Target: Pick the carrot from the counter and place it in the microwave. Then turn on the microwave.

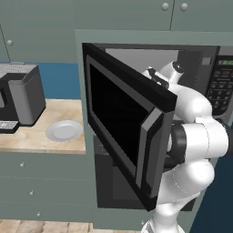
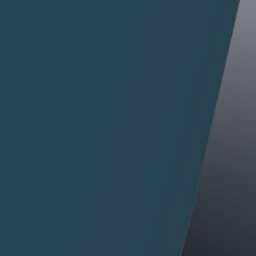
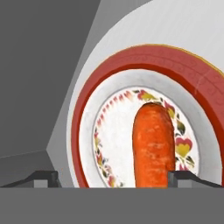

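The carrot [image 3: 153, 146] lay on a red-rimmed plate [image 3: 109, 109] inside the microwave [image 1: 200, 68], its blunt end pointing toward twelve o'clock in the hand view. The gripper [image 3: 113, 178] stood spread wide, holding nothing. A clean withdrawal meant backing straight out past the open door [image 1: 123, 118], without nudging the carrot.

carrot [image 3: 153, 146] orange; plate under it [image 3: 109, 131] white, red rim, floral red/yellow band, maybe hearts. microwave [image 1: 136, 123] black, grey-framed door. counter [image 1: 41, 132] beige. counter plate [image 1: 64, 131] pale grey.
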### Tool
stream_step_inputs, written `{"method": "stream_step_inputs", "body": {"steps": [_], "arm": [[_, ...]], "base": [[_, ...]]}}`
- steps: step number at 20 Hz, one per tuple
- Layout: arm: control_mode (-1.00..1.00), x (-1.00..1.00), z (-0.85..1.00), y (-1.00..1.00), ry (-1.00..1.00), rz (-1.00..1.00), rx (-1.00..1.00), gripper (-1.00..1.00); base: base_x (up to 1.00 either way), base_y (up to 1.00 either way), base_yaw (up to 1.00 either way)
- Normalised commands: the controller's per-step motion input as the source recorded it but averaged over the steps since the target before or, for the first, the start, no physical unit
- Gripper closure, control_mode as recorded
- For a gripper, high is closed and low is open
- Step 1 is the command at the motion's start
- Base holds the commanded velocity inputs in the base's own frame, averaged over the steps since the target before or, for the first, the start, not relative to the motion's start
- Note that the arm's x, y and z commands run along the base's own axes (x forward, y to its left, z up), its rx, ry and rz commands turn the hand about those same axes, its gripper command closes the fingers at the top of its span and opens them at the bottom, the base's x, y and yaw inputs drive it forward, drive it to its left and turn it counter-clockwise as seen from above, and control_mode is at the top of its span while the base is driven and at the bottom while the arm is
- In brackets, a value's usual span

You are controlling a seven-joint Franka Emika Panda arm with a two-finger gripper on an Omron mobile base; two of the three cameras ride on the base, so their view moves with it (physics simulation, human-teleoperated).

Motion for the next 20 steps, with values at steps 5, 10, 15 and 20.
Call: {"method": "stream_step_inputs", "body": {"steps": [5,10,15,20], "arm": [[-1.00,-0.17,0.01,0.00,0.00,0.00,0.00,-1.00],[-1.00,-0.22,0.04,0.00,0.00,0.00,0.00,-1.00],[-1.00,-0.19,0.08,-0.05,0.00,0.00,0.00,-1.00],[-1.00,-0.23,0.17,-0.06,0.00,0.00,0.00,-1.00]], "base": [[0.00,0.00,0.00],[0.00,0.00,0.00],[0.00,0.00,0.00],[0.00,0.00,0.00]]}}
